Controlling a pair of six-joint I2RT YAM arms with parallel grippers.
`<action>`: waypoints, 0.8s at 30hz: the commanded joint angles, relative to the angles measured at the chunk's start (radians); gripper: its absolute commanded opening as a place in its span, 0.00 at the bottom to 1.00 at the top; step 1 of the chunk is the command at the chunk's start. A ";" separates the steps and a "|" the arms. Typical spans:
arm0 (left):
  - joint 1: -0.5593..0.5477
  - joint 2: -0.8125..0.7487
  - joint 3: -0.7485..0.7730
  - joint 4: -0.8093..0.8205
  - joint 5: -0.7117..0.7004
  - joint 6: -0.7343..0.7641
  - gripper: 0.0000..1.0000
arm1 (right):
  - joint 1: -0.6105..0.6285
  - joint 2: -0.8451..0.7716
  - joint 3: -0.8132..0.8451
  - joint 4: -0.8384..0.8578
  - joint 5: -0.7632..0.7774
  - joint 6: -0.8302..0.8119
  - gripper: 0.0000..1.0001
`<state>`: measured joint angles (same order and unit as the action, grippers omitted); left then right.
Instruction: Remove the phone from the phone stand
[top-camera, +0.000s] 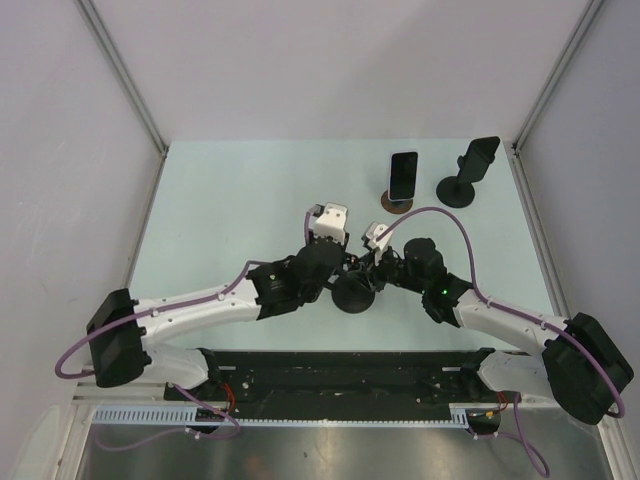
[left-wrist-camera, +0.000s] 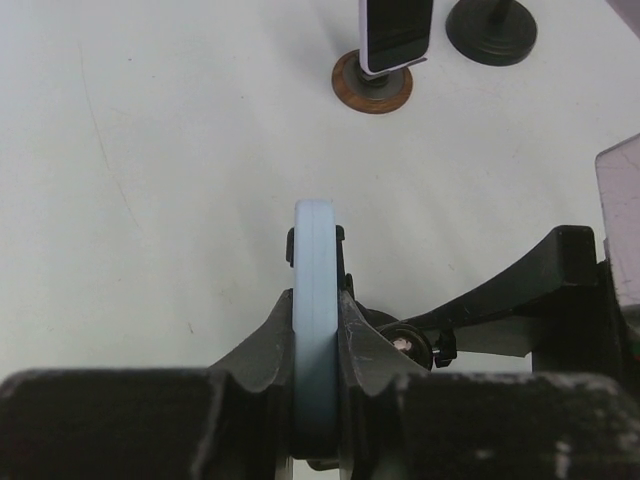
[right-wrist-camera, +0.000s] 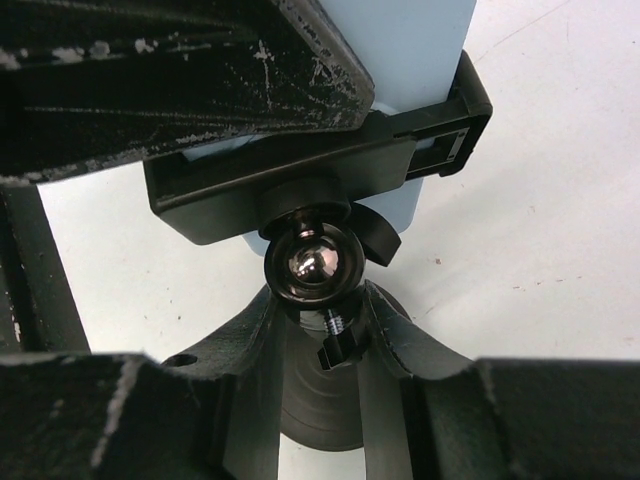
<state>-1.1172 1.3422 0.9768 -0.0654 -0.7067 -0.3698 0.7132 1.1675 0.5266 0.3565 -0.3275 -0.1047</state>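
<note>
Task item: pale-blue, flat, rigid-cased phone (left-wrist-camera: 315, 290), found standing on edge approx. mid-worktop, nearer the near edge. It was seated in the black plastic clamp cradle (right-wrist-camera: 320, 175) of a black round-based phone stand (top-camera: 352, 294). Left gripper (left-wrist-camera: 315, 345) was closed narrow on the phone, one finger on each flat face; nothing else held. Right gripper (right-wrist-camera: 312, 305) was closed on the stand's neck at the chrome ball joint (right-wrist-camera: 312, 262), bracing it. Handling, as judged: phone light, stiff, smooth-faced, so liable to slip. Cradle arms prob. sprung, so the pull should run straight out of the cradle w/ hold on the faces, stand pinned down. Clearance: open pale-green worktop (top-camera: 230, 210) towards the left edge and far-left corner. Far-right corner was taken by a second, dark-screened phone (top-camera: 403, 172) on a brown disc-based stand (top-camera: 398, 206) and an empty black stand (top-camera: 468, 172), both well apart. Recommend withdrawing up or leftwards.
</note>
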 joint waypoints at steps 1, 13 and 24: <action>0.072 -0.087 -0.044 0.024 0.143 0.045 0.00 | -0.007 -0.015 0.021 -0.008 -0.025 0.016 0.00; 0.135 -0.233 -0.127 0.022 0.249 0.144 0.00 | -0.026 -0.011 0.004 0.001 -0.041 0.030 0.00; 0.123 -0.247 -0.127 0.019 0.188 -0.047 0.00 | 0.060 -0.086 0.006 0.015 0.030 0.057 0.52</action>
<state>-0.9981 1.1568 0.8448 -0.0536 -0.4202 -0.3130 0.7502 1.1427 0.5240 0.3462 -0.3691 -0.0746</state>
